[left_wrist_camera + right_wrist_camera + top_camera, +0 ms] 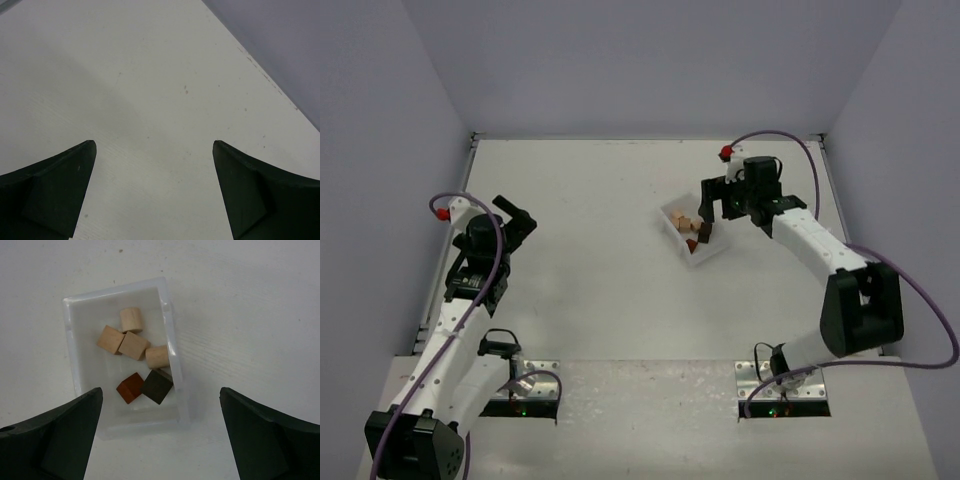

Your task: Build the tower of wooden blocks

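Note:
Several small wooden blocks lie loose in a clear plastic tray [170,325]: pale tan cubes [111,339] and cylinders [131,319], a reddish-brown cube [130,387] and a dark brown cube [157,385]. In the top view the tray [672,215] sits right of the table's centre with the blocks [687,228] inside. My right gripper [161,397] is open and empty, hovering above the tray's near end; in the top view it [715,212] stands at the tray's right side. My left gripper [154,145] is open and empty over bare table; it [516,216] is far left.
The white table [600,290] is enclosed by grey walls at the back and both sides. A raised table edge [260,70] runs along the wall in the left wrist view. Cables loop off both arms.

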Controlling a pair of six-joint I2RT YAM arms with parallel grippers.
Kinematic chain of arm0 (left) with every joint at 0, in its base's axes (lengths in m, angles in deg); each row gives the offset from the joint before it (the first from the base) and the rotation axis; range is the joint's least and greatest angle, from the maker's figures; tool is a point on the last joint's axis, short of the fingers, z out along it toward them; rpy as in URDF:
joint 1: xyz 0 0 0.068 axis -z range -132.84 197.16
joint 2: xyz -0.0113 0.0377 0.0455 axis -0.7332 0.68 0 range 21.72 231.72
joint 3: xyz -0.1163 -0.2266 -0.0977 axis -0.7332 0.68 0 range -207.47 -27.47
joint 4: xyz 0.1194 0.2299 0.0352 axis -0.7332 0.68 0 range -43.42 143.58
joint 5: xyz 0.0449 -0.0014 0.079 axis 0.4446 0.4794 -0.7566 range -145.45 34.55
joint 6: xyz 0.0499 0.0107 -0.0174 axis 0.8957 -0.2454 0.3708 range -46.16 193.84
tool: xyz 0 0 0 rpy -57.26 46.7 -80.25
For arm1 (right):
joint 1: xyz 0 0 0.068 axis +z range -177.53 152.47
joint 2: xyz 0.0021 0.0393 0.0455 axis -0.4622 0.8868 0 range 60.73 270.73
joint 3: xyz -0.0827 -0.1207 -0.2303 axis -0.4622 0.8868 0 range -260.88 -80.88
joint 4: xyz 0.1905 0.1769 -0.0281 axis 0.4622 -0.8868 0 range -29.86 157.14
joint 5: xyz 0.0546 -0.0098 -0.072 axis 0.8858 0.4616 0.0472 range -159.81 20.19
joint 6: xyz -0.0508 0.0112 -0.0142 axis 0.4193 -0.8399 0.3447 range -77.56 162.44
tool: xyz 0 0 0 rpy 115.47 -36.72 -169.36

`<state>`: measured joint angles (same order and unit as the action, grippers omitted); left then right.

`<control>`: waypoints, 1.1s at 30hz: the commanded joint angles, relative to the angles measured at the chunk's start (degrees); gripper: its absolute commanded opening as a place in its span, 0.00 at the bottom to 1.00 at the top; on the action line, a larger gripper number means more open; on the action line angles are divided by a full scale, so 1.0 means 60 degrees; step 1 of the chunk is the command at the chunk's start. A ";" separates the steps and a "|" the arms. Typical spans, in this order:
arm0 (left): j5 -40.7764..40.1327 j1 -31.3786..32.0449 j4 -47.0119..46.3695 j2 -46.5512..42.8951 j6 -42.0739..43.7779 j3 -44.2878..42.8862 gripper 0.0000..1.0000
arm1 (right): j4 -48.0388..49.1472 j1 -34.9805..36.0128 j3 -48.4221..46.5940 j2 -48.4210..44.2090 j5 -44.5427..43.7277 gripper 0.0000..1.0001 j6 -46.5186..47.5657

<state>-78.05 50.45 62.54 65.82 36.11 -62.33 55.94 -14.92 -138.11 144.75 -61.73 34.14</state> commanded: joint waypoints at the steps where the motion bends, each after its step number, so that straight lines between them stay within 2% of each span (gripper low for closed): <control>1: 0.0323 -0.0079 -0.0711 -0.0268 0.0079 0.0214 1.00 | 0.0491 0.0155 -0.0977 0.1176 -0.0363 0.99 0.1068; 4: 0.0626 -0.0079 -0.0850 -0.0474 0.0087 0.0373 1.00 | 0.0502 0.0155 -0.1447 0.2198 -0.0759 0.98 0.1300; 9: 0.0443 -0.0079 -0.0875 -0.0762 0.0062 0.0481 1.00 | 0.0637 0.0187 -0.1507 0.3051 -0.0900 0.76 0.1846; 14: 0.0456 -0.0079 -0.0882 -0.0847 0.0075 0.0507 1.00 | 0.1197 0.0393 -0.0888 0.3143 -0.0844 0.72 0.2441; 17: 0.0443 -0.0079 -0.0805 -0.0861 0.0064 0.0507 1.00 | 0.1288 0.0659 -0.0725 0.3290 -0.1584 0.52 0.2762; 18: 0.0441 -0.0079 -0.0800 -0.0862 0.0064 0.0495 1.00 | 0.1346 0.0680 -0.0716 0.3295 -0.1625 0.50 0.2775; 22: 0.0285 -0.0079 -0.0649 -0.0910 0.0047 0.0451 1.00 | 0.1574 0.0697 -0.0494 0.3099 -0.2147 0.27 0.2805; 24: 0.0171 -0.0079 -0.0561 -0.0960 0.0034 0.0451 1.00 | 0.1562 0.0697 -0.0494 0.2923 -0.2375 0.23 0.2830; 28: -0.0061 -0.0079 -0.0385 -0.1101 -0.0026 0.0420 1.00 | 0.1403 0.0685 -0.0491 0.2540 -0.3160 0.00 0.3046; 33: -0.0231 -0.0079 -0.0287 -0.1271 -0.0082 0.0420 1.00 | 0.1209 0.0697 -0.0482 0.2185 -0.3484 0.00 0.3360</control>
<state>-77.73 50.45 61.32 59.48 36.00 -59.28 62.37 -10.51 -141.15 161.27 -77.28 51.17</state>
